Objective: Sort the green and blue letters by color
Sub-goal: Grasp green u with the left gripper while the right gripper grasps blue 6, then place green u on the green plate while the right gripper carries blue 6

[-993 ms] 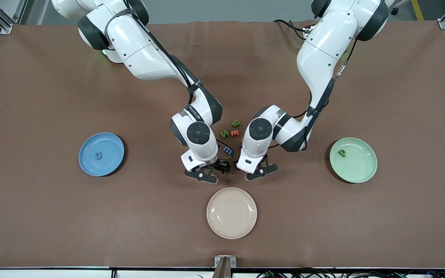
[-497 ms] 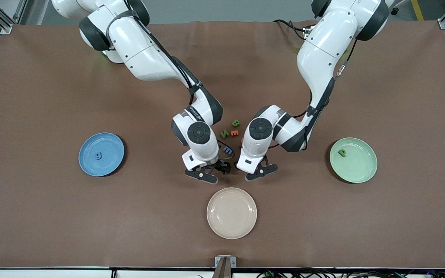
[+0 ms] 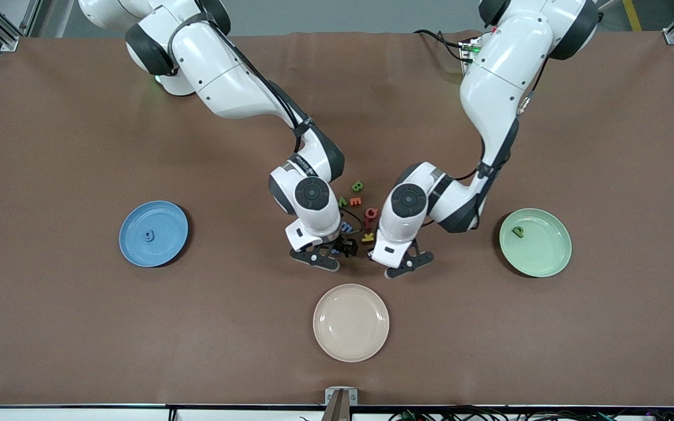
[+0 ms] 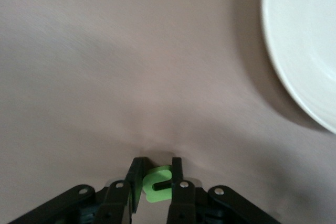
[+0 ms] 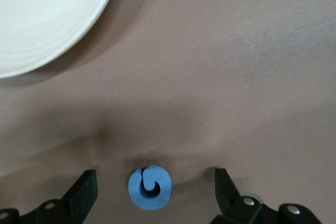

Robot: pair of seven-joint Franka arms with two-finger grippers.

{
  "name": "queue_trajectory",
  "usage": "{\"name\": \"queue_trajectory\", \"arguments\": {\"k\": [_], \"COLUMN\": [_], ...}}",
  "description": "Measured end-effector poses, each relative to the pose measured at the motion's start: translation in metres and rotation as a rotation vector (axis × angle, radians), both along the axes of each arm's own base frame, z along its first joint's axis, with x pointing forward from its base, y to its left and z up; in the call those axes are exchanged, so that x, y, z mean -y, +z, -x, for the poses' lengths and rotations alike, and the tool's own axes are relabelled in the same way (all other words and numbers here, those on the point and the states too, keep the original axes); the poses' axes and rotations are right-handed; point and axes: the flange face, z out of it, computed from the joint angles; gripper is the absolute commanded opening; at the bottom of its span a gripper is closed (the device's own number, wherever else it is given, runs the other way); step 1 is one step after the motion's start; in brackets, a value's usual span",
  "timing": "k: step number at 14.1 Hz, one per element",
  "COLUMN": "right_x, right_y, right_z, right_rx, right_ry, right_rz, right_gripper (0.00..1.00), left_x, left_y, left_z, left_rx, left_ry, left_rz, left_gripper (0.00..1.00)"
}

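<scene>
My left gripper (image 4: 156, 170) is shut on a small green letter (image 4: 157, 184), low over the brown cloth beside the letter pile (image 3: 404, 263). My right gripper (image 5: 155, 179) is open, its fingers either side of a blue curled letter (image 5: 149, 187) that lies flat on the cloth (image 3: 332, 252). In the front view a green B (image 3: 357, 186) and a part-hidden blue letter (image 3: 347, 227) lie in the pile between the wrists. A blue g (image 3: 148, 235) lies on the blue plate (image 3: 164, 216). A green P (image 3: 518, 231) lies on the pale green plate (image 3: 547, 254).
An orange E (image 3: 356, 201), a red letter (image 3: 372, 212) and a yellow K (image 3: 367, 237) lie in the pile. An empty cream plate (image 3: 351, 345) sits nearer the front camera than both grippers; its rim shows in the left wrist view (image 4: 304, 51) and the right wrist view (image 5: 42, 14).
Both grippers have shifted a little toward the left arm's end of the table. The red and yellow letters, hidden before by the left wrist, now show.
</scene>
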Motion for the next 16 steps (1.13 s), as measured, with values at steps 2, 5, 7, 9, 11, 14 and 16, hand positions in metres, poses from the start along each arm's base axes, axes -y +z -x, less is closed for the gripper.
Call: {"name": "queue_trajectory", "arguments": {"k": [2,5,7,9,11,14,16], "right_x": [-0.003,-0.006,-0.008,-0.010,-0.010,-0.011,-0.013], "right_y": [-0.001,-0.003,-0.005,-0.006,-0.006,-0.004,-0.002], "right_z": [0.003,0.007,0.009,0.012,0.013,0.012,0.013], "right_rx": [0.002,0.019,0.027,0.033,0.035,0.037,0.040], "right_ry": [0.011,0.043,0.061,0.076,0.083,0.084,0.085], "right_rz": [0.005,0.036,0.053,0.067,0.076,0.075,0.072], "right_gripper": [0.91,0.89,0.86,0.80,0.71,0.52,0.32], "left_x": [-0.026,-0.073,-0.107,-0.141,-0.175,-0.239,-0.280], "left_y": [0.017,0.041,0.053,0.061,0.059,0.047,0.045], "left_z": [-0.003,0.004,0.010,0.013,0.017,0.023,0.026], "left_rx": [-0.012,-0.059,-0.088,-0.100,-0.121,-0.166,-0.185], "left_ry": [-0.016,-0.066,-0.094,-0.112,-0.129,-0.168,-0.198], "left_rz": [0.015,-0.008,-0.035,-0.051,-0.066,-0.080,-0.082], "left_gripper": [0.12,0.12,0.12,0.12,0.12,0.12,0.12]}}
